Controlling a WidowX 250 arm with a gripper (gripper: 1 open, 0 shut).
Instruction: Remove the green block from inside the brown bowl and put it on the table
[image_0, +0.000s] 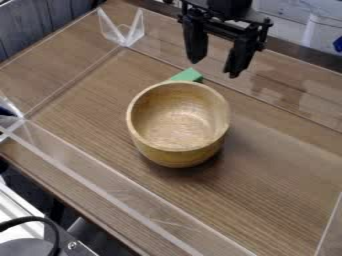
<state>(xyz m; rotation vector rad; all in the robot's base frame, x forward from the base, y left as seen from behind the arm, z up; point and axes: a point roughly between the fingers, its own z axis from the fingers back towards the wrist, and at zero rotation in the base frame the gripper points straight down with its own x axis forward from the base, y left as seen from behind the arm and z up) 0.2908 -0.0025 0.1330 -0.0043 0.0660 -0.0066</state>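
The brown bowl (178, 122) stands upright near the middle of the table (94, 110), and its inside shows only bare wood. The green block (186, 76) lies flat on the tabletop just behind the bowl's far rim, partly hidden by that rim. My gripper (215, 58) hangs above and slightly right of the block, its two dark fingers (197, 45) pointing down and spread apart with nothing between them. It is open and clear of both block and bowl.
Low clear acrylic walls (80, 170) border the tabletop on all sides. A clear bracket (127, 30) stands at the far left corner. Dark equipment (27, 235) sits below the front left edge.
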